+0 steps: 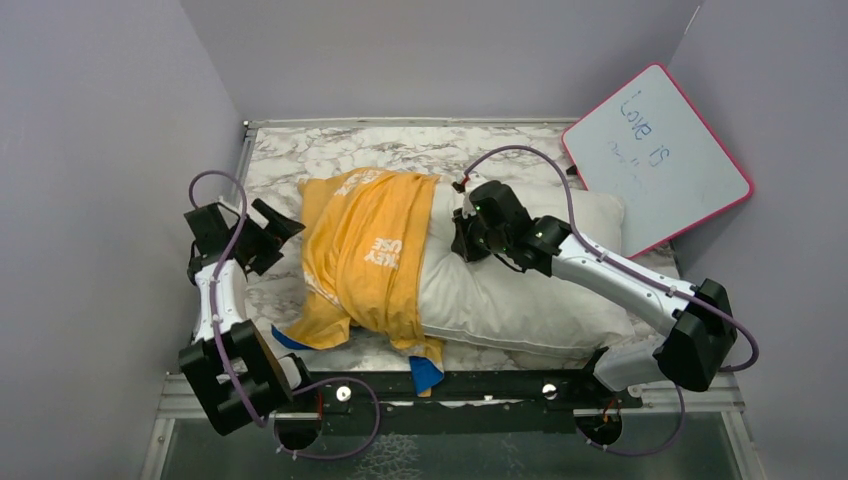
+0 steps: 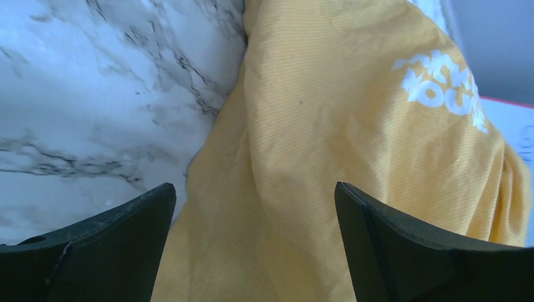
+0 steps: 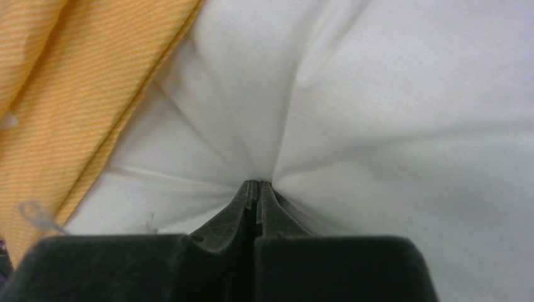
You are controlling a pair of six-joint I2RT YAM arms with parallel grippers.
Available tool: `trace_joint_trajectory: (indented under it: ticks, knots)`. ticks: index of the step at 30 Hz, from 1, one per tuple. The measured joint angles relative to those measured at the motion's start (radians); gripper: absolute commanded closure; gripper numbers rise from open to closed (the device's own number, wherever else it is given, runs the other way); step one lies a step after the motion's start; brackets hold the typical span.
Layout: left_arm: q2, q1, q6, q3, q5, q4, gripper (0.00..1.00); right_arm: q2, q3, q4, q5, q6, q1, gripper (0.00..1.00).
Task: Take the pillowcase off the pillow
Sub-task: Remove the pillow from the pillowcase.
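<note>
Right wrist: right end effector [image 3: 258, 184] pinches pillow [image 3: 390, 126]; left end effector [image 2: 254, 189] wide; pillowcase [image 2: 327, 126] hides pillow's left part.

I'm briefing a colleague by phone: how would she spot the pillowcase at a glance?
On the marble table lies a plump white pillow. The pillowcase is bunched over the pillow's left end. Alone here, it is orange-yellow fabric with white lettering.

Marble-patterned table [image 1: 300, 150] boxed in by plain grey walls [image 1: 430, 50].
A pink-edged whiteboard [image 1: 660, 155] sits tilted at the far right corner.
</note>
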Motion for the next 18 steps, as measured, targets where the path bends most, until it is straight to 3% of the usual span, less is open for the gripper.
trace_joint_trajectory:
  ticks: [3,12,14,18]
  knots:
    - [0.039,0.065,-0.11,-0.14,0.155,0.157,0.01,0.0,0.001,0.0,-0.019,-0.004,-0.004,0.96]
    - [0.097,0.049,-0.312,-0.386,0.409,0.536,0.01,0.006,0.008,-0.005,-0.064,-0.007,-0.006,0.94]
    - [0.137,0.006,-0.345,-0.41,0.431,0.6,0.12,0.008,0.008,-0.005,-0.073,-0.007,-0.01,0.94]
    - [0.187,-0.08,-0.428,-0.434,0.446,0.735,0.54,0.012,0.009,-0.006,-0.086,-0.007,-0.013,0.94]
